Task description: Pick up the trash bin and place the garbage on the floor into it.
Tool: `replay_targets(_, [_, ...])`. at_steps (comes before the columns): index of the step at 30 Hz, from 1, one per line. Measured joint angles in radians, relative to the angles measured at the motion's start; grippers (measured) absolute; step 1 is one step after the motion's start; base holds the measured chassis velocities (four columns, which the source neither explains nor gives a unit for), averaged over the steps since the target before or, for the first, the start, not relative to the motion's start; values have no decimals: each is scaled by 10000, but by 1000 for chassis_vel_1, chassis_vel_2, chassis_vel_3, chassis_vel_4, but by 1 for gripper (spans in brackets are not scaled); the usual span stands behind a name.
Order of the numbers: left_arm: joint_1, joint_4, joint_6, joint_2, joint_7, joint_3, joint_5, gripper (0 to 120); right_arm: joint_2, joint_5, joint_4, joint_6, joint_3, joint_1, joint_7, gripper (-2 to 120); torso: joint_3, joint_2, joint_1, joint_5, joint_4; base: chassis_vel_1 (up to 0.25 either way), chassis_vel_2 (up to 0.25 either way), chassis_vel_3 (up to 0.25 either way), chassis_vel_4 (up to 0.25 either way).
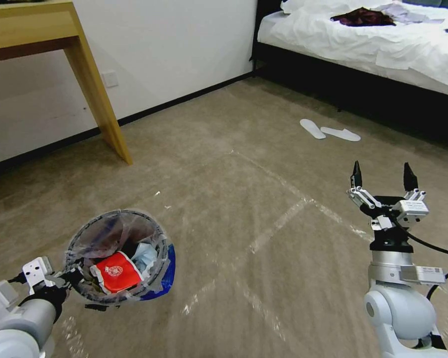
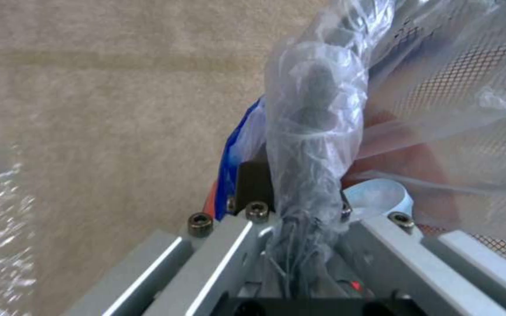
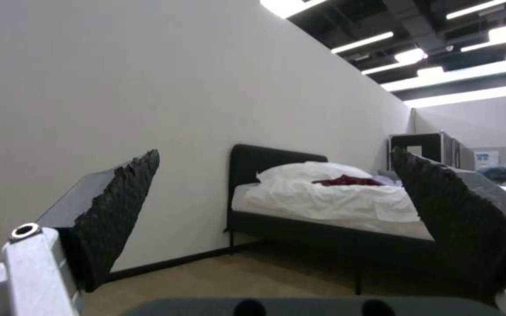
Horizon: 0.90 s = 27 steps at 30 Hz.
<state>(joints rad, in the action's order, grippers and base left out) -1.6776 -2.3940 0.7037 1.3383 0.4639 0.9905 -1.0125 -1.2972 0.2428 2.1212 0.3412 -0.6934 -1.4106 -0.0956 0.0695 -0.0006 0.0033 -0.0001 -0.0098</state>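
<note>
The trash bin (image 1: 170,272), lined with crinkled clear plastic and with a blue patch on its side, hangs low at the left over the floor (image 1: 264,164). Inside it lie a red-white crushed carton (image 1: 115,271) and a blue mask (image 1: 145,256). My left gripper (image 1: 73,277) is shut on the bin's near rim; in the left wrist view the gripper (image 2: 300,193) clamps the plastic-wrapped rim (image 2: 314,131). My right gripper (image 1: 381,176) stands raised at the right, open, with nothing between its fingers, and it (image 3: 276,197) points toward the bed. Two tiny white scraps (image 1: 157,194) lie on the carpet beyond the bin.
A pair of white slippers (image 1: 328,132) lies by the bed (image 1: 383,44) at the back right. A wooden table leg (image 1: 102,104) stands at the left by the wall. Shiny tape strips (image 1: 283,219) cross the open carpet in the middle.
</note>
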Motion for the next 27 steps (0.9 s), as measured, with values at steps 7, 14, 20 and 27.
replay_targets(7, [78,58,-9,64,-2,-55,46,1,81,-12,-167,33,0,99,-16,100,-1,1,-1,-1,0,-236,227,242,-241])
replay_targets(14, [120,106,-12,67,-3,-53,51,1,99,-19,-308,34,121,208,-20,100,-1,0,0,3,1,-248,244,239,-239])
replay_targets(20, [126,134,-15,79,-3,-28,57,1,127,-76,-432,34,190,290,-22,100,-2,0,-1,-1,1,-247,255,235,-248])
replay_targets(27, [162,161,-27,91,-6,-29,90,1,206,-83,-450,34,204,299,-24,100,-2,0,-1,2,1,-253,241,242,-224])
